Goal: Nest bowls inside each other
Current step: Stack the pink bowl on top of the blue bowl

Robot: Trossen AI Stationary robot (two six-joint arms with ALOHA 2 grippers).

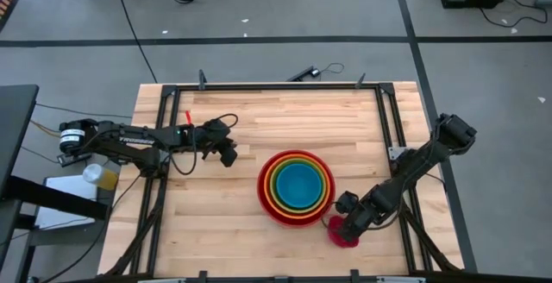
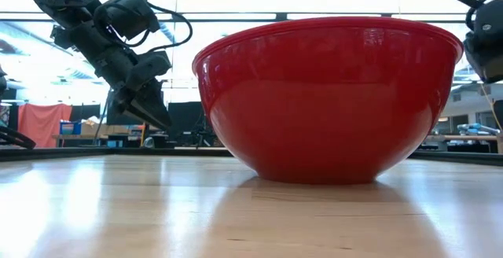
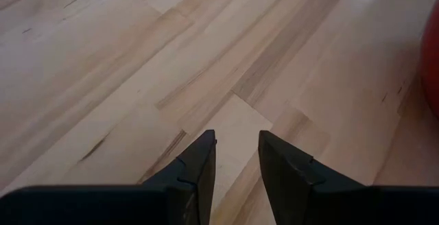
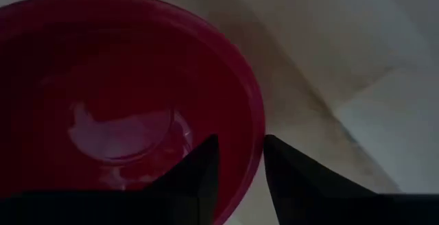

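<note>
At the table's middle a red bowl [image 1: 264, 190] [image 2: 330, 101] holds an orange, a lime green and a blue bowl [image 1: 299, 185], one inside the other. A small magenta pink bowl [image 1: 333, 228] [image 4: 123, 95] stands upright on the table to the near right of the stack. My right gripper [image 1: 347, 229] [image 4: 240, 153] is right above it, pointing down, open, with one finger inside the bowl and one outside its rim. My left gripper [image 1: 229, 155] [image 3: 236, 149] hangs open over bare wood left of the stack, nothing between its fingers. My right gripper comes from above at the pink bowl's rim [image 4: 255, 143], one finger [image 4: 202, 167] inside the bowl and one outside. Whether either finger touches the rim, I cannot tell. The bowl stands on the table.
A black metal frame [image 1: 285, 86] runs along the table's far edge and down both sides. A small red object [image 1: 188, 113] lies at the far left. The pink bowl is close to the table's near edge and the right rail [image 1: 414, 214]. Bare wood lies between my left gripper and the stack.
</note>
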